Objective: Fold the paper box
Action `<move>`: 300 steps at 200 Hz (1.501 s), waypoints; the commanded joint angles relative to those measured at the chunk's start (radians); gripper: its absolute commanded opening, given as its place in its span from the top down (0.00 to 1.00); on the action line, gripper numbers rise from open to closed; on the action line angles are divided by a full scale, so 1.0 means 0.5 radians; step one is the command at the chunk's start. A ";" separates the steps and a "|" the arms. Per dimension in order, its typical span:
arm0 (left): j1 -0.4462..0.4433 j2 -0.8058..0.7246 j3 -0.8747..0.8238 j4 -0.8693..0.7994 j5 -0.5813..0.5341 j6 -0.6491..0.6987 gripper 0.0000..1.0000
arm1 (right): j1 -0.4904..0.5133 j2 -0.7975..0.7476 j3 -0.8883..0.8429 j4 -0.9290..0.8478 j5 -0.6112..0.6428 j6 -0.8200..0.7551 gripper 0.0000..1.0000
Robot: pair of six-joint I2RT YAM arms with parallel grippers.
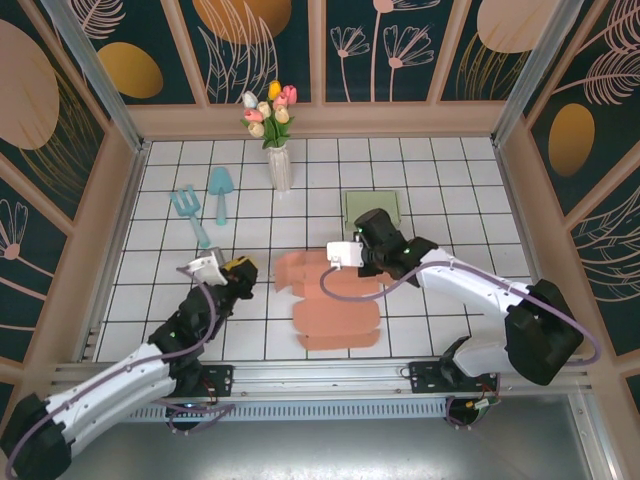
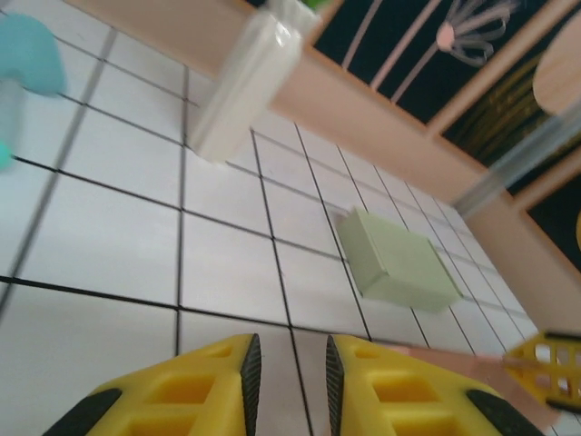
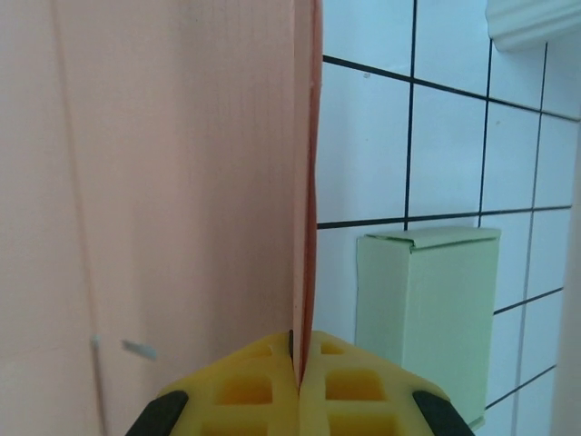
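**Paper box pinched at one edge by right jaws**

Cardboard in a salmon pink, the paper box (image 1: 335,320) lay unfolded and mostly flat on the white tiled desk (image 1: 450,180). It sat near the middle, towards the near side, between the two arms.

The right arm (image 1: 470,285) reached in from the right, and its jaws were clenched on the far right edge of the box. In the right wrist view the two yellow fingers (image 3: 363,391) met on a thin lip of the pink sheet. That lip rose edge-on between them, while a wide panel spread away to one side.

The left arm (image 1: 170,340) stretched forward on the left, with its jaws just beside the left edge of the box. Whether they touched it could not be told from above. In the left wrist view its yellow fingers (image 2: 182,391) stood slightly parted, released, with bare tile in the narrow gap and nothing between them.

A closed green box (image 1: 375,200) sat on the desk just behind the right arm's wrist, apart from the pink sheet. Further back, near the rear wall, a white vase (image 1: 280,165) stood upright with tulips (image 1: 270,108) in it. To its left lay a teal fork (image 1: 186,205) and a teal trowel (image 1: 220,185), side by side and well apart from the box.
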 commanded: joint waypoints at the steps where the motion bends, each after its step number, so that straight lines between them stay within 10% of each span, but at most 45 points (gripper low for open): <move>1: 0.006 -0.170 -0.130 -0.207 -0.210 -0.010 0.68 | 0.078 -0.011 -0.128 0.292 0.233 -0.191 1.00; 95: 0.006 0.419 -0.096 0.179 0.021 0.085 0.65 | 0.312 -0.348 -0.580 1.260 0.368 -0.637 1.00; 217: 0.007 0.464 -0.130 0.233 -0.023 0.193 0.63 | 0.377 -0.062 -0.881 1.661 0.435 -0.708 1.00; 300: 0.006 0.911 -0.092 0.619 0.438 0.299 0.58 | 0.425 -0.040 -0.922 1.680 0.461 -0.746 1.00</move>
